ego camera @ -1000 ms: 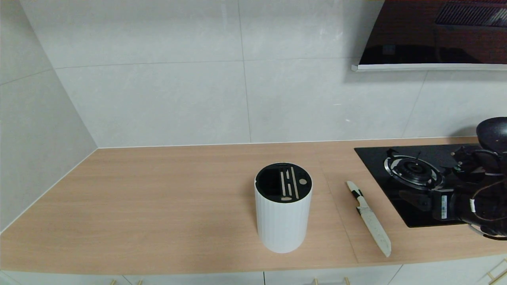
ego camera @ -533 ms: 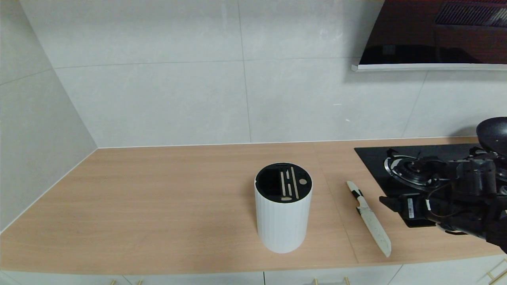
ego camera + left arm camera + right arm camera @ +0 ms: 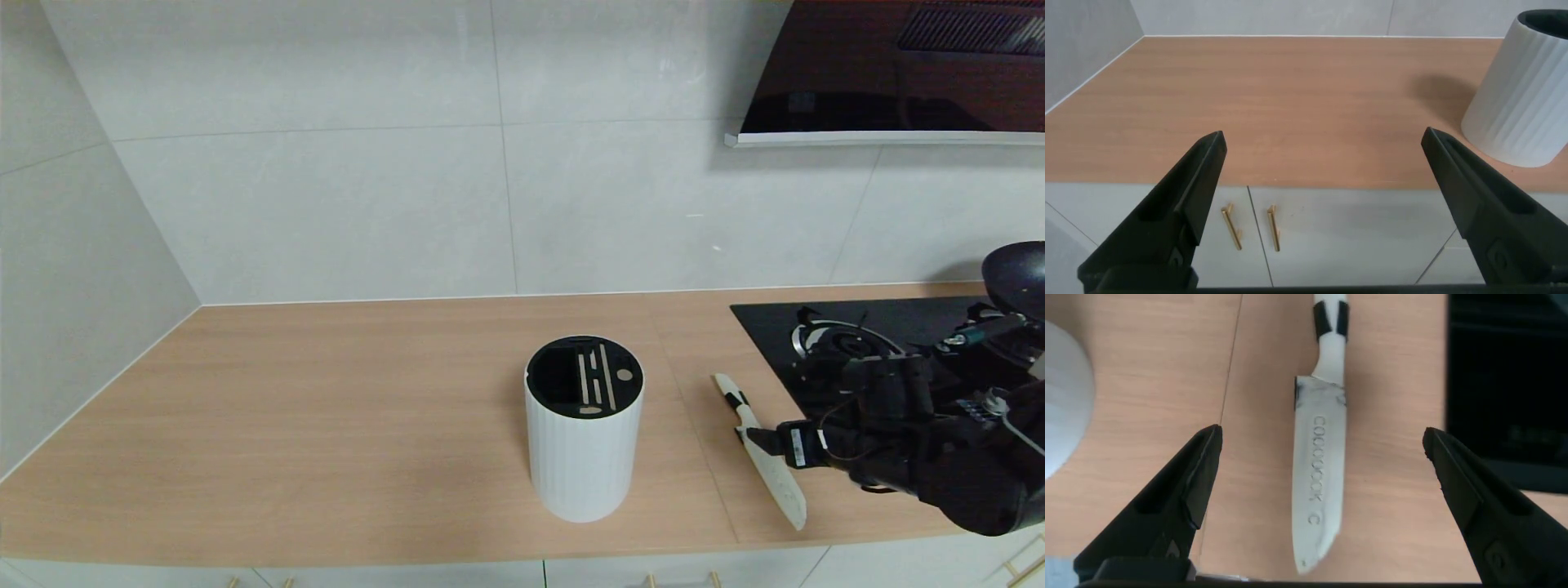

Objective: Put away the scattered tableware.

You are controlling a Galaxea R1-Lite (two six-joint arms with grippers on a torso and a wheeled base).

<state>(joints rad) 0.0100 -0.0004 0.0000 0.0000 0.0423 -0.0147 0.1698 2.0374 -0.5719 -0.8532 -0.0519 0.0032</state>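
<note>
A knife (image 3: 759,453) with a white speckled blade and a white-and-black handle lies flat on the wooden counter, right of a white ribbed knife block (image 3: 584,429) whose black top has slots. My right gripper (image 3: 775,441) hovers just above the knife's blade, open. In the right wrist view the knife (image 3: 1319,465) lies between the spread fingers of the right gripper (image 3: 1321,457), and the block's edge (image 3: 1061,400) shows at the side. My left gripper (image 3: 1323,155) is open and holds nothing, in front of the counter's front edge, with the block (image 3: 1527,90) off to one side.
A black gas hob (image 3: 849,351) sits right of the knife, with a dark pan (image 3: 1016,278) at its far side and a range hood (image 3: 890,73) above. Tiled walls close the back and left. Cabinet handles (image 3: 1233,227) show below the counter edge.
My right arm has swung left from over the hob to above the knife. The knife and the block have not moved.
</note>
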